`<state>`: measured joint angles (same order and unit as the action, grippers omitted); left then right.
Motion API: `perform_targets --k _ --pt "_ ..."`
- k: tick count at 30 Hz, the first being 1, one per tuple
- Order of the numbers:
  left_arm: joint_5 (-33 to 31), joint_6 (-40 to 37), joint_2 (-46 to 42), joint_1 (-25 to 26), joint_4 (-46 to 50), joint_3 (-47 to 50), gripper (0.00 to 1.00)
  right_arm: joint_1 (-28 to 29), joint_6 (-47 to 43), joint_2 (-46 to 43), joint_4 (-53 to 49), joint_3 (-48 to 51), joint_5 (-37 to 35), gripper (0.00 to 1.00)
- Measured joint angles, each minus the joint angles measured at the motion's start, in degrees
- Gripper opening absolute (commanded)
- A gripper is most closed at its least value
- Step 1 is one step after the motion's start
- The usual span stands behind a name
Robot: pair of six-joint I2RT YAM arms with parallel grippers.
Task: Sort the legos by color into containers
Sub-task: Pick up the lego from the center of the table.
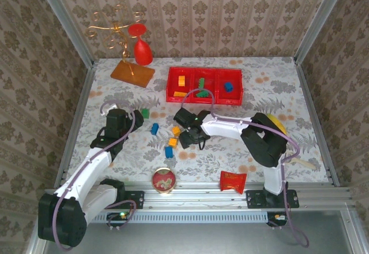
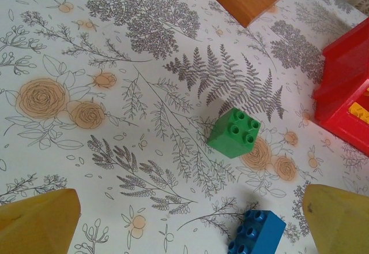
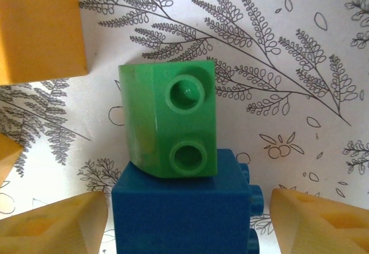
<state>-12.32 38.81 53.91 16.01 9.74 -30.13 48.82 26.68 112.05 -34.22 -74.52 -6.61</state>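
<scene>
Three joined red bins stand at the back; an orange, green and blue lego lie in them. My left gripper is open well above the cloth, its yellow fingers wide apart. A green lego lies ahead of it and a blue lego sits near its right finger. My right gripper is open, with a blue lego between its fingers, gaps on both sides. A green two-stud lego rests against that blue one. Orange legos lie left of them.
A gold wire stand with a red ornament rises from an orange base at the back left. A round tin and a red packet sit at the near edge. Metal rails frame the table.
</scene>
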Motion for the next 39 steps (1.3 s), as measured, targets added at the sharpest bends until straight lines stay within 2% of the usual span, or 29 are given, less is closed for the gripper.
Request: perform_targets --k 24,39 --pt "0.2 0.0 0.8 0.0 -0.3 0.1 1.00 -1.1 -0.6 0.5 -0.6 -0.4 0.0 0.54" --pt "0.2 0.0 0.8 0.0 -0.4 0.1 1.00 -1.7 -0.5 -1.0 1.2 1.6 0.0 0.34"
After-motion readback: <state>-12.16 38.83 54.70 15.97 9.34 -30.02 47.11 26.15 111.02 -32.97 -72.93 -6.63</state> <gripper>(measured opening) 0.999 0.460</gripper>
